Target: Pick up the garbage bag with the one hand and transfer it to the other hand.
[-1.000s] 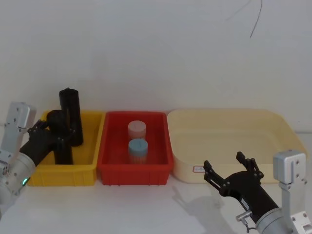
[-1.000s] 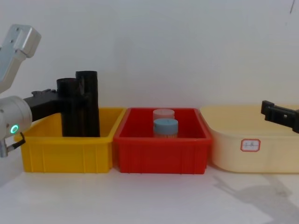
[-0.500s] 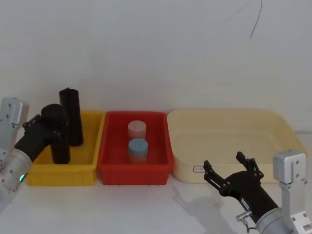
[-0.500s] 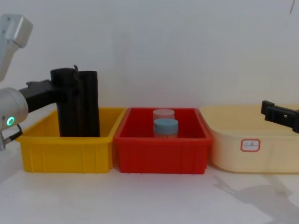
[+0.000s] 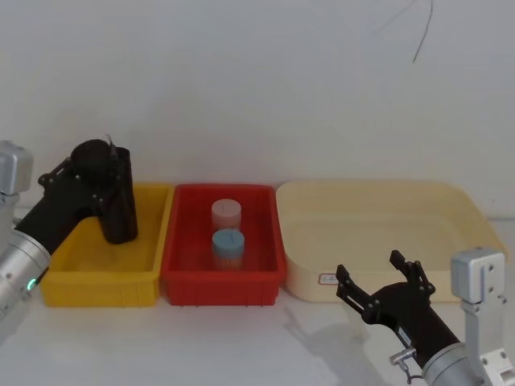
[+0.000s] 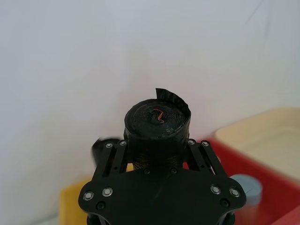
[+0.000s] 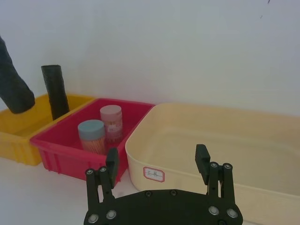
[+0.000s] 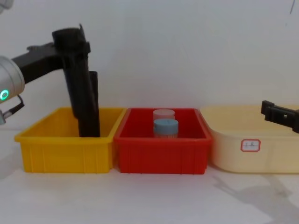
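Note:
The garbage bag [image 8: 78,88], a long matte-black roll, hangs tilted over the yellow bin [image 8: 65,149], its lower end still down at the bin's opening. My left gripper [image 8: 70,43] is shut on it near its top; the roll's end [image 6: 157,119] sticks up between the fingers. In the head view the left gripper [image 5: 96,173] is above the bin's far left. A twin black roll [image 7: 55,91] stands upright in the bin just behind the held one. At the near right, my right gripper [image 5: 370,267] hovers open and empty in front of the cream tub.
A red bin [image 5: 221,285] in the middle holds a pink-lidded jar [image 5: 226,213] and a blue-lidded jar [image 5: 228,245]. A large cream tub [image 5: 378,209] stands at the right. Bare white table runs along the front, with a white wall behind.
My left gripper has risen with the garbage bag, lifting it off the bin floor and tilting it. The twin roll and my right gripper have not moved.

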